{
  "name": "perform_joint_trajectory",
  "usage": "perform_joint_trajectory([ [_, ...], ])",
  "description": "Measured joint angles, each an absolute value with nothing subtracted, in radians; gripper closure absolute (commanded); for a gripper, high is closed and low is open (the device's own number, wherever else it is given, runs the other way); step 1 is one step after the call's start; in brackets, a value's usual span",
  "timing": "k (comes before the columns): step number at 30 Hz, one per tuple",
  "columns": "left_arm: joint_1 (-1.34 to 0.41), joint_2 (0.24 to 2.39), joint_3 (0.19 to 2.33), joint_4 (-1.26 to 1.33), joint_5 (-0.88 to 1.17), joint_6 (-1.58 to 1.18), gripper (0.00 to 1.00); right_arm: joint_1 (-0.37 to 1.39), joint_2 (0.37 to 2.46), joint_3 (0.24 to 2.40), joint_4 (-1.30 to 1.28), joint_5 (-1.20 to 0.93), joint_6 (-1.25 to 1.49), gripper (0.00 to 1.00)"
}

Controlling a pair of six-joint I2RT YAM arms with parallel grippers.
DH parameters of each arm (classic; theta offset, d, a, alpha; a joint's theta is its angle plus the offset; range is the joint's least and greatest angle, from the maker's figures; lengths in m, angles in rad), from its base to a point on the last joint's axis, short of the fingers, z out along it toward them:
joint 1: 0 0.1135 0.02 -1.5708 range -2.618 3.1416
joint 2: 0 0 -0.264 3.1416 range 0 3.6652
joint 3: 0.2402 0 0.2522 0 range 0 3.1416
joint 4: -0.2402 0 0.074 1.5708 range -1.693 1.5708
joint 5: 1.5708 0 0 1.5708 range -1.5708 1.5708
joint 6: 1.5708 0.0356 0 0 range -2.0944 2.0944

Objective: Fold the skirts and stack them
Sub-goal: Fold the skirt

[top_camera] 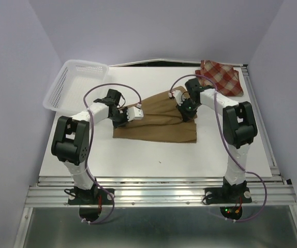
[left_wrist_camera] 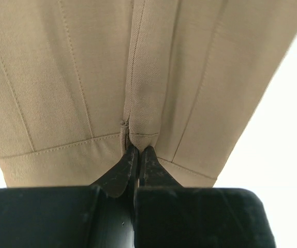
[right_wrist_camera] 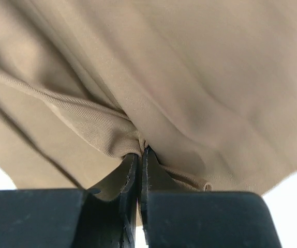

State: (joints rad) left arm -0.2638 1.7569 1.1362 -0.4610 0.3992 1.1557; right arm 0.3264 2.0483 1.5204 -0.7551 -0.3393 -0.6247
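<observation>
In the middle of the table (top_camera: 153,160), the tan skirt (top_camera: 161,126) looks mid-fold at best. The left gripper (left_wrist_camera: 138,151) is pinched tight on its stitched hem, and the right gripper (right_wrist_camera: 139,151) is clamped on a bunched edge. The plaid skirt (top_camera: 222,77) sits folded in the far right corner, well apart. Partway there, I'd say: finishing this fold and the stacking are left.

- The tan skirt (left_wrist_camera: 60,77) is running off both wrist views' top edges.
- The left gripper (left_wrist_camera: 136,154) and right gripper (right_wrist_camera: 139,155) are hiding the cloth pinched between their tips.
</observation>
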Motion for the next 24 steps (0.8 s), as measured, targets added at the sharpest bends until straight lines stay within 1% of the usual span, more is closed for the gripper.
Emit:
perform_joint_trajectory([
  [4,-0.288,1.757,1.149,-0.455,0.457,1.049,1.00,0.302,2.048,1.613,-0.820,-0.294,-0.680,0.99],
  [8,-0.236,1.757,1.211,-0.457,0.464,0.997,1.00,0.311,2.045,1.705,-0.868,-0.295,-0.707,0.99],
  [10,-0.212,1.754,1.248,-0.454,0.459,0.997,1.00,0.316,2.035,1.714,-0.876,-0.296,-0.717,0.99],
  [18,-0.203,1.654,1.272,-0.497,0.448,1.062,1.00,0.326,1.953,1.691,-0.934,-0.302,-0.741,0.99],
  [24,-0.213,1.597,1.196,-0.511,0.456,1.108,1.00,0.329,1.873,1.533,-0.897,-0.295,-0.773,0.99],
])
